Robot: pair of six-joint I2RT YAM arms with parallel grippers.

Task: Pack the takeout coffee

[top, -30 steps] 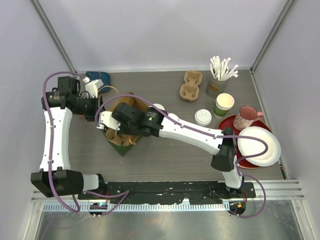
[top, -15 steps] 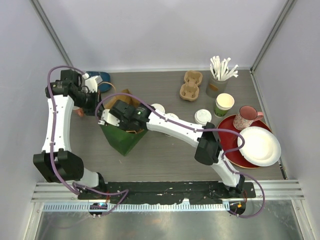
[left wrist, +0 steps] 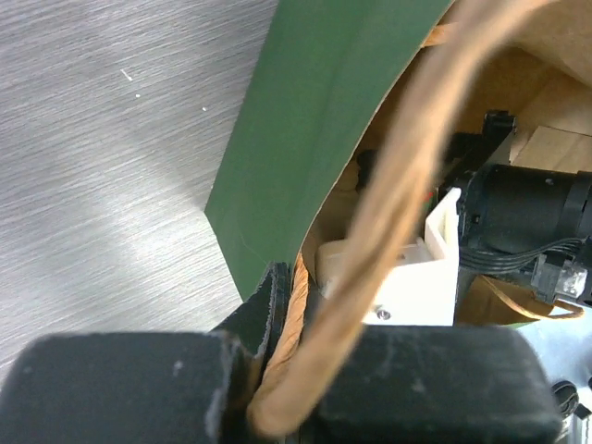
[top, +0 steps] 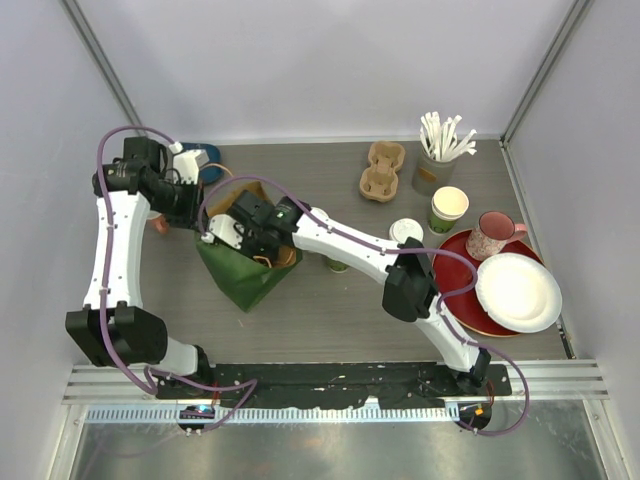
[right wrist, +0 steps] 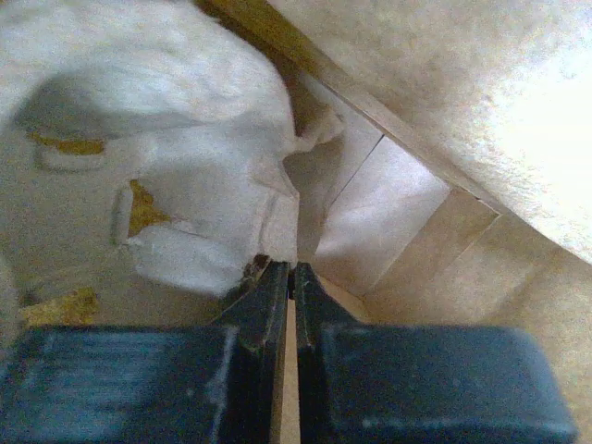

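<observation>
On grey table point(top: 330, 320), green bag point(top: 235, 282), left pincer point(left wrist: 301, 319) tight on its handle point(left wrist: 407, 176), right pincer point(right wrist: 289, 275) narrow inside.

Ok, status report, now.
Left pincer shut on bag handle. Right pincer shut, inside green bag. Lidded cup on table, unpacked; second cup part-hidden under right arm.

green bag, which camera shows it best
Top external: the green bag nearly whole, standing on the table. Left wrist shows one green wall and its handle; right wrist the brown inside and a pale moulded carrier.
</observation>
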